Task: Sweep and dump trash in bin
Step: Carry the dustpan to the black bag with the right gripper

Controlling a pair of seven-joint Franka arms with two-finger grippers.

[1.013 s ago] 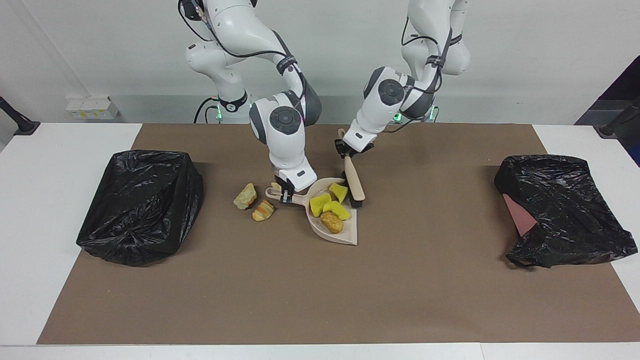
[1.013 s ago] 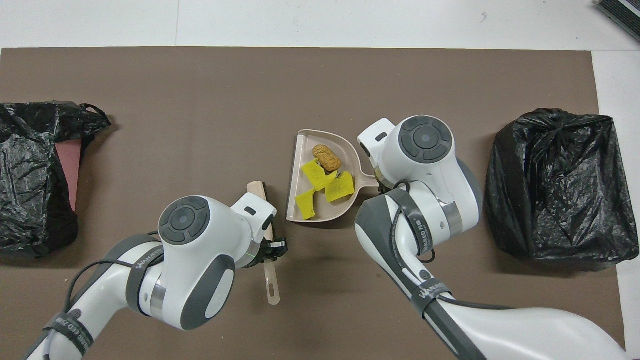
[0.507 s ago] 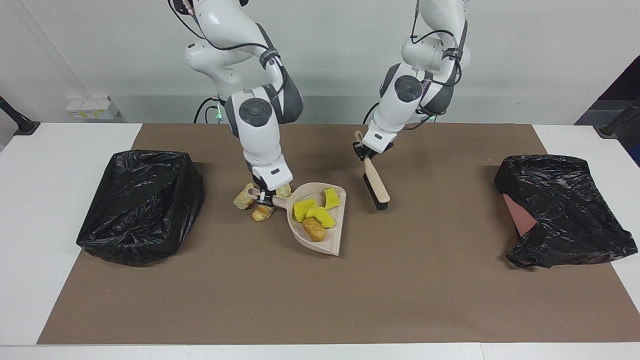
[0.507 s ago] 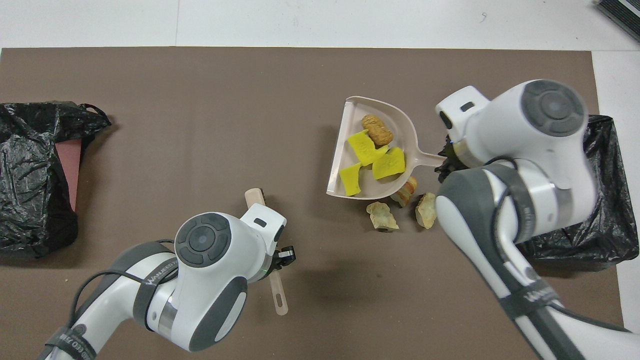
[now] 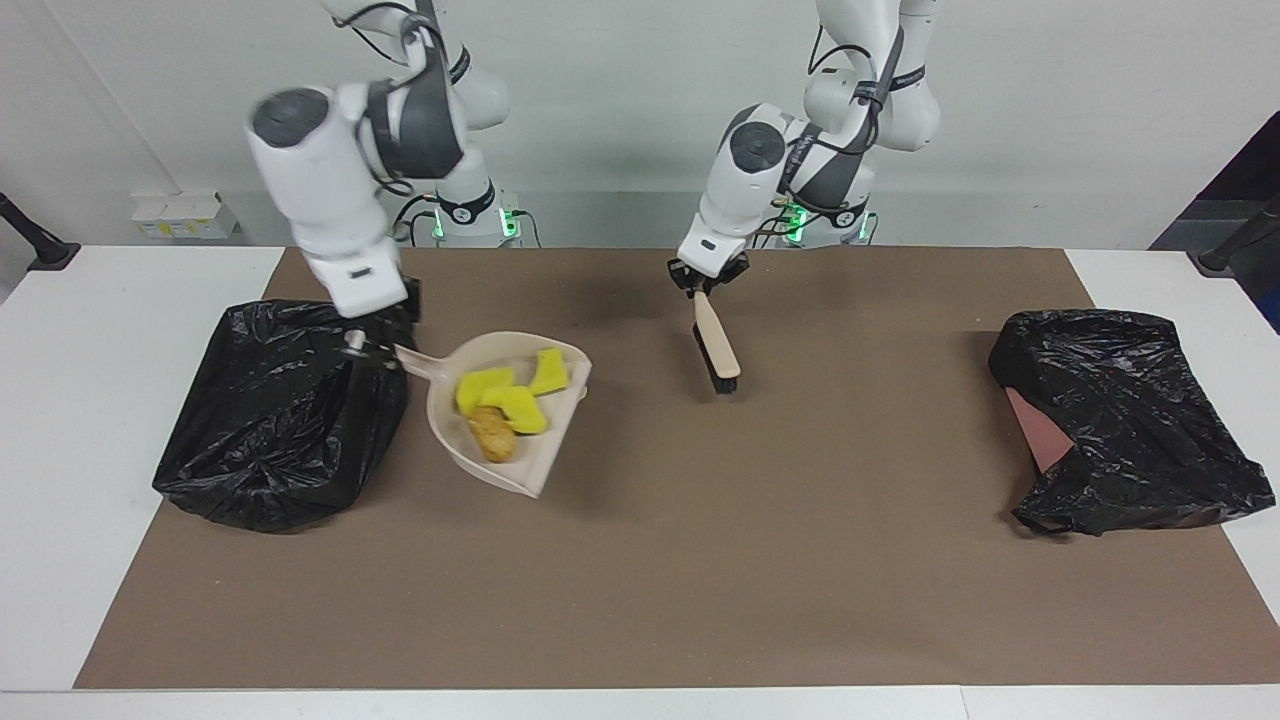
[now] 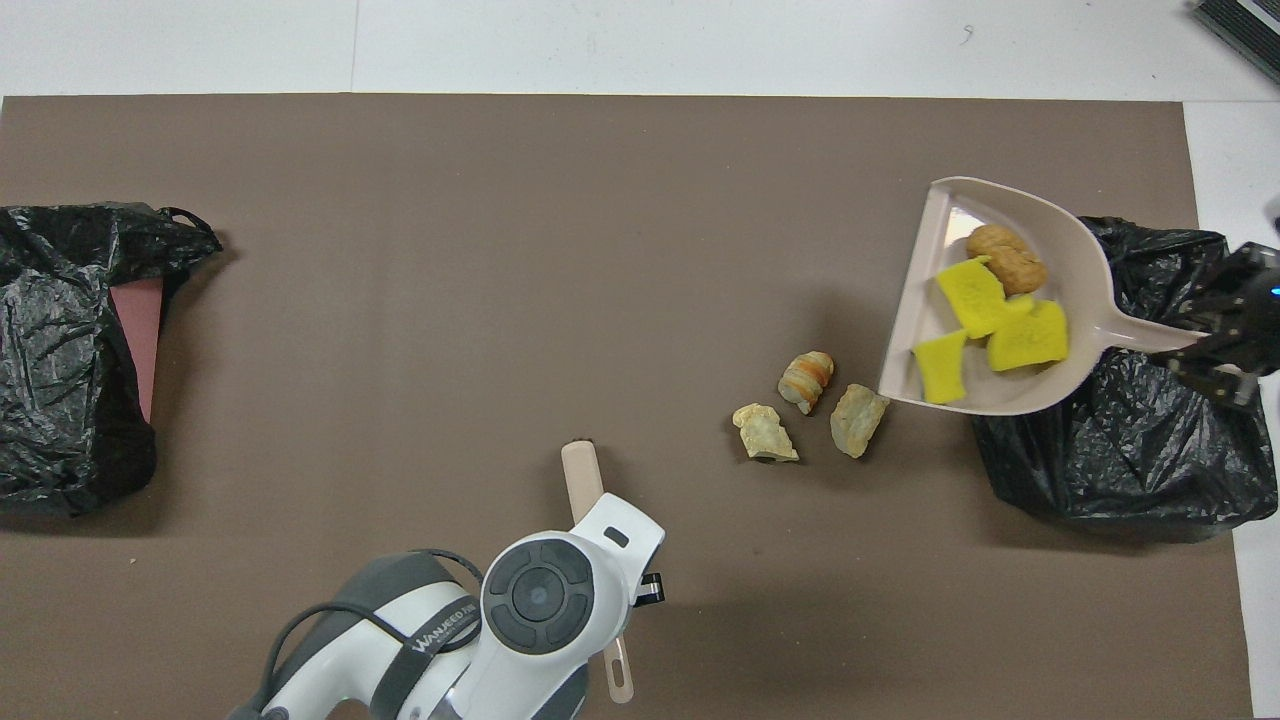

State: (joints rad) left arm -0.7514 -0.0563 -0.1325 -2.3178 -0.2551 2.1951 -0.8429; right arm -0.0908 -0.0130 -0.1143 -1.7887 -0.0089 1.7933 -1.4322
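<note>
My right gripper (image 5: 362, 350) (image 6: 1212, 350) is shut on the handle of the beige dustpan (image 5: 535, 470) (image 6: 905, 320). It holds the pan tilted in the air, beside and partly over the black-bagged bin (image 5: 270, 430) (image 6: 1130, 460). In the pan lies trash: yellow sponge chunks (image 5: 495, 392) (image 6: 1000, 320) and a tan lump (image 5: 492, 437) (image 6: 1005, 258). Three more tan lumps (image 6: 805, 378) rest on the mat beside the bin, hidden by the pan in the facing view. My left gripper (image 5: 705, 283) is shut on the beige brush (image 5: 717, 345) (image 6: 582, 478), which slants bristles-down over the mat's middle.
A second black bag (image 5: 1120, 420) (image 6: 70, 340) with a reddish patch showing lies at the left arm's end of the brown mat (image 5: 640, 580). White table borders the mat on all sides but the one by the robots.
My right arm has lifted the loaded dustpan off the mat and swung it over to the bin, leaving three lumps on the mat. My left arm has drawn the brush back toward the robots.
</note>
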